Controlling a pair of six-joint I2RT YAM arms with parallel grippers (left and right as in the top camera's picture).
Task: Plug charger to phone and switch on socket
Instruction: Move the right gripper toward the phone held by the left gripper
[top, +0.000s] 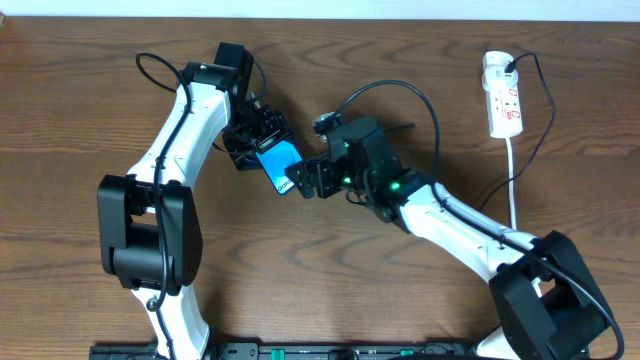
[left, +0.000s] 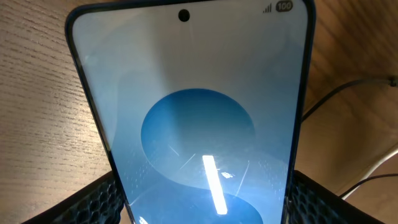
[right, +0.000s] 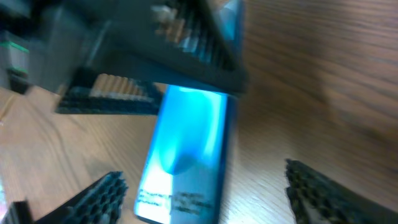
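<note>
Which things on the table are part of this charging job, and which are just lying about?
Part of the job:
- phone, held in the left hand
- charger, the thin black cable running from the socket
- socket, the white power strip at far right

Just there:
- white cord of the socket
- wooden table
No other loose items visible.

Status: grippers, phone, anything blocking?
Left gripper shut on the phone. Right gripper open, straddling its free end. Socket apart from both arms. Nothing blocking.
</note>
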